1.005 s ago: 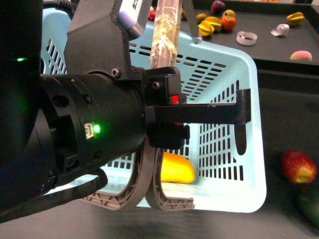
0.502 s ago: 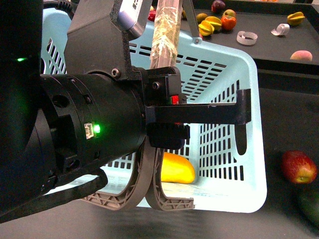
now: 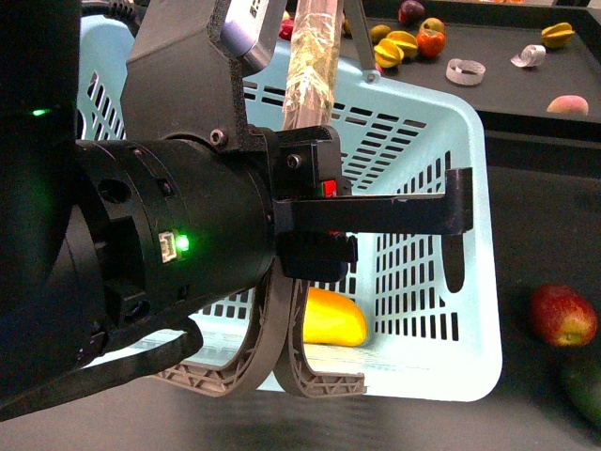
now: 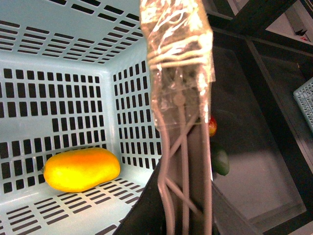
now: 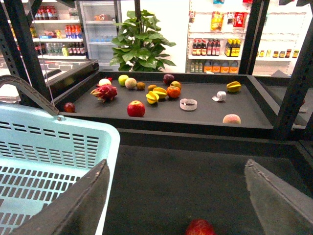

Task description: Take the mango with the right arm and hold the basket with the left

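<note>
Mango (image 3: pixel 332 318), yellow-orange, oval, lying on its side on the slotted floor of basket (image 3: pixel 470 235), in the near corner toward 6 o'clock in the front view, partly hidden there by the left arm; also seen whole in the left wrist view (image 4: pixel 81 169), against a slotted wall. Basket: pale turquoise plastic, resting on the dark tabletop (image 3: pixel 540 235); handle (image 3: pixel 315 61) brown-grey, raised and slanting up toward 12 o'clock. Left hand (image 4: pixel 186 161): closed on the handle, its two pale ribbed fingers (image 3: pixel 315 371) pressed together below the wrist housing. Right hand (image 5: pixel 178 196): open, its two dark fingers (image 5: pixel 73 205) spread wide apart with nothing between them, above the tabletop just outside the basket's rim. Red-and-yellow fruit (image 3: pixel 562 315): on the tabletop at 3 o'clock from the basket, apart from it; also visible in the right wrist view (image 5: pixel 199 227) between the open fingers. Dark green fruit (image 3: pixel 587 390): just beside the red one, toward 5 o'clock. Raised shelf (image 5: pixel 205 115) beyond: assorted fruit and two tape rolls.
</note>
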Controlling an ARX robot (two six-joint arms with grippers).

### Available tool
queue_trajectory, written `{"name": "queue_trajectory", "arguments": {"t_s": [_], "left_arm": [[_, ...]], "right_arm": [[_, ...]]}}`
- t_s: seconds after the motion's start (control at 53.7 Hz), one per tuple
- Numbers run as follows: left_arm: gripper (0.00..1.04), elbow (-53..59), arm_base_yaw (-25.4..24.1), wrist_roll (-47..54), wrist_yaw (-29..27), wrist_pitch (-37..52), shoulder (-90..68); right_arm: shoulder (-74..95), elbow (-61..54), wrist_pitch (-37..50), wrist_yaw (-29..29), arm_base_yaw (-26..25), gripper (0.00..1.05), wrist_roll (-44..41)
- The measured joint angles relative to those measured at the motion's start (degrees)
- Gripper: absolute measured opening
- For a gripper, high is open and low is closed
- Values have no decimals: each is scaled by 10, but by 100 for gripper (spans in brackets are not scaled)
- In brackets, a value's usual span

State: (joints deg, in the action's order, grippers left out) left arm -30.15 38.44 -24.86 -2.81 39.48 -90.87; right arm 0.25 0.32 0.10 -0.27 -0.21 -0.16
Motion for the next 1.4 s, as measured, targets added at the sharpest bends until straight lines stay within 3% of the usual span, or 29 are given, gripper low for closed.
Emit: {"name": "queue_trajectory", "arguments": {"t_s": [0.056,0.093,0.223,0.521,0.875,1.21,1.396], "left_arm": [[6,0,3,12,-17,0,0],[6,-2,3,40,-64,3,-8],[6,-48,-17,69,-102,15,-53],[6,-167,-87,-124,-187,-25,-116],[6,-255,-145,-432,-335,-107,-192],[6,-301,-182,-575,-362,-135,-268],[6,-301,-185,-599,-374,-128,-300]], "right_arm": [[0,0,0,0,0,94,0],[0,0,0,0,0,99,0],[0,0,0,0,0,97,0],[0,0,0,0,0,97,0],[0,0,0,0,0,97,0],[0,0,0,0,0,97,0],[0,0,0,0,0,97,0]]}}
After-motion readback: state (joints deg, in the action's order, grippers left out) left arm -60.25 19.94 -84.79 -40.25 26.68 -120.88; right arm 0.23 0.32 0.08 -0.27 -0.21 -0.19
